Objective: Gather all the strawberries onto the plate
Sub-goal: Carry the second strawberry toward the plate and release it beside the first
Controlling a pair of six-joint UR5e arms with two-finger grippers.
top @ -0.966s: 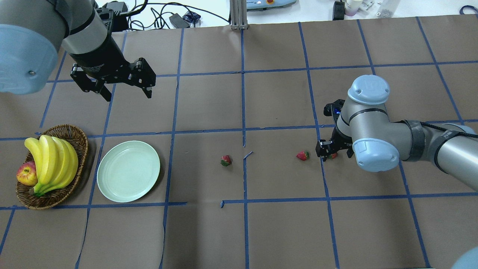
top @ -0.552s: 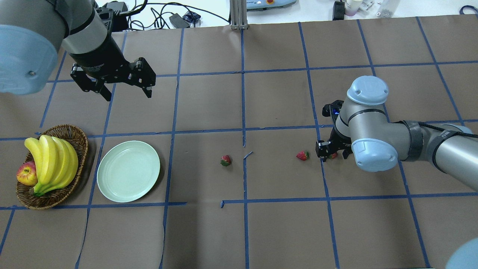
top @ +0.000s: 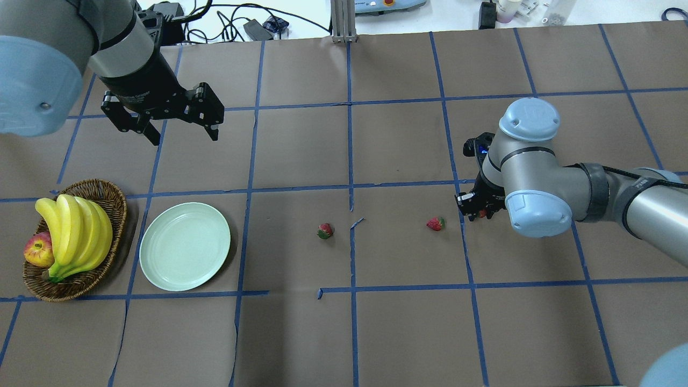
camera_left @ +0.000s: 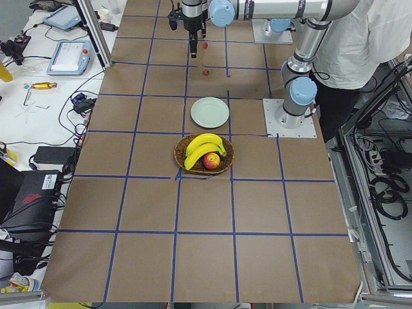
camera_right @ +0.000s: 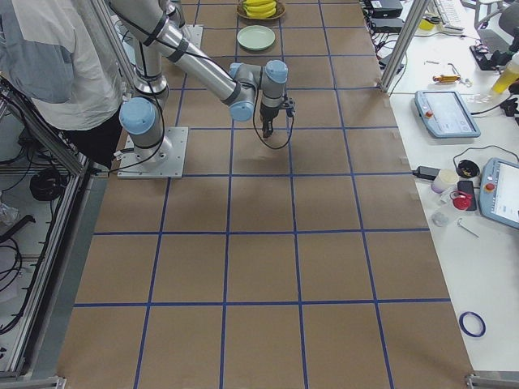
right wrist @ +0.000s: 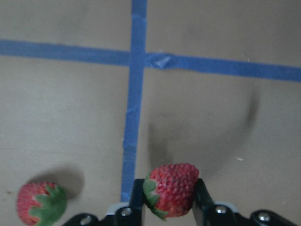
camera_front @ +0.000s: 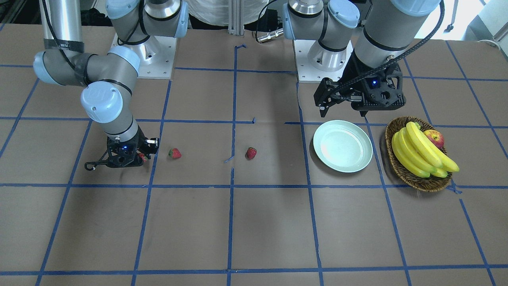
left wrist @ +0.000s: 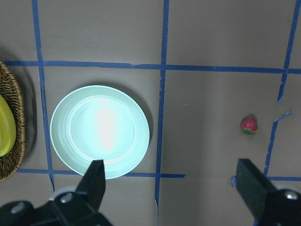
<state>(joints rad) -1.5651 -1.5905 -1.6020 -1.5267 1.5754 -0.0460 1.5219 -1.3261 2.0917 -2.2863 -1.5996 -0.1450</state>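
My right gripper [right wrist: 171,200] is shut on a strawberry [right wrist: 171,188], which sits between its fingers just above the brown table; the same strawberry [top: 482,213] peeks out under the wrist of the right gripper [top: 480,214] overhead. A second strawberry [top: 436,223] lies on the table just left of it, also low left in the right wrist view [right wrist: 40,205]. A third strawberry [top: 325,230] lies near the table's middle. The pale green plate [top: 184,246] is empty at the left. My left gripper [top: 184,138] hangs open above and behind the plate [left wrist: 99,132].
A wicker basket [top: 115,201] with bananas [top: 75,231] and an apple [top: 37,251] stands left of the plate. Blue tape lines grid the brown table. A person [camera_left: 367,38] stands behind the robot bases.
My right gripper, shut on its strawberry, has shifted slightly toward the front camera. The left arm has barely moved.
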